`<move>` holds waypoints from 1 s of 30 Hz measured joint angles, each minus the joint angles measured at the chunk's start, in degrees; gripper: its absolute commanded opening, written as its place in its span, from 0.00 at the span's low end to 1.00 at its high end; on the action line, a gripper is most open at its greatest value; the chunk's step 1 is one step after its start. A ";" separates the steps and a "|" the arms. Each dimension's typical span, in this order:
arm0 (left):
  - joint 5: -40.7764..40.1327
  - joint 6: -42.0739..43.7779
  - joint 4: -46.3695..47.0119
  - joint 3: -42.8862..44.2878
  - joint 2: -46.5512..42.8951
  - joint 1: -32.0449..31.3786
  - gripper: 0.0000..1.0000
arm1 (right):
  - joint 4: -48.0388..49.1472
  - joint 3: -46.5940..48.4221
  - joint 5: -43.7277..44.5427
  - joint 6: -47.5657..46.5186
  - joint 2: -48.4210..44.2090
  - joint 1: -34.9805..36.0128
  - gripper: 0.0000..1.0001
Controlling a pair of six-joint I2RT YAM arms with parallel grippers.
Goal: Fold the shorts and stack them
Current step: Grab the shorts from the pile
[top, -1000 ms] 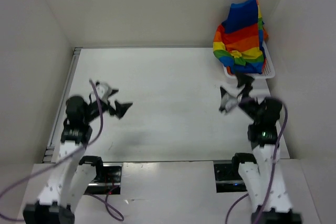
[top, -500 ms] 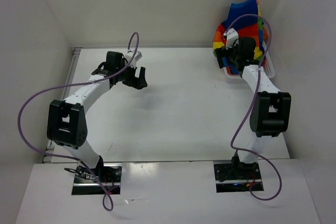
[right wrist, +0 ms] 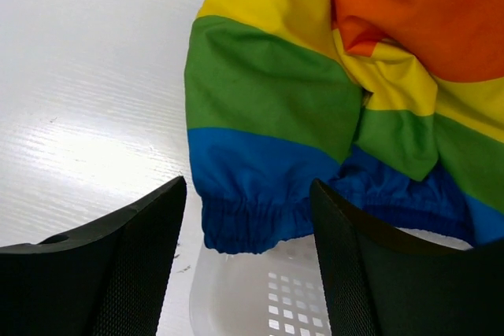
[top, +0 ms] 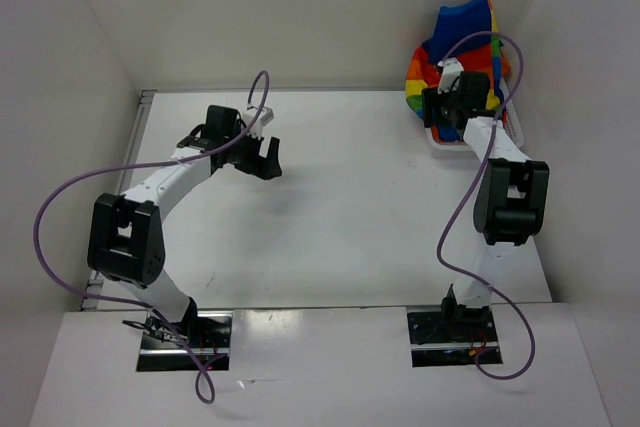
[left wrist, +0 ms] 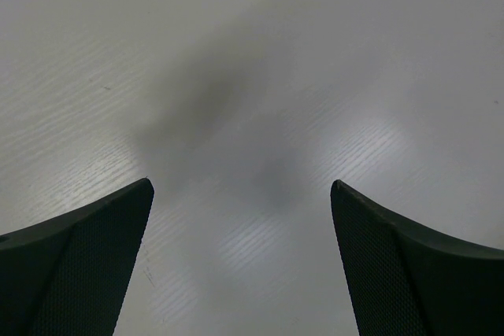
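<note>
The rainbow-striped shorts (top: 462, 42) lie heaped in a white mesh basket (top: 510, 129) at the table's far right corner, spilling over its rim. In the right wrist view the shorts (right wrist: 315, 84) show blue, green, yellow, orange and red stripes, with a blue elastic hem hanging over the basket (right wrist: 260, 297). My right gripper (top: 438, 107) (right wrist: 248, 226) is open and empty, its jaws either side of that blue hem, just above it. My left gripper (top: 262, 156) (left wrist: 240, 218) is open and empty above the bare table at the far left.
White walls close in the table at the back and both sides. A metal rail (top: 125, 182) runs along the table's left edge. Purple cables loop from both arms.
Since a second ago both arms have swung out from near their bases to the far side. In the last half second the right gripper edged closer to the shorts; the left shifted slightly.
</note>
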 measured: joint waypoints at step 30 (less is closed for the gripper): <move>-0.13 -0.02 -0.46 -1.88 -2.14 0.00 1.00 | -0.02 -2.21 -1.38 -0.90 -0.02 0.00 0.00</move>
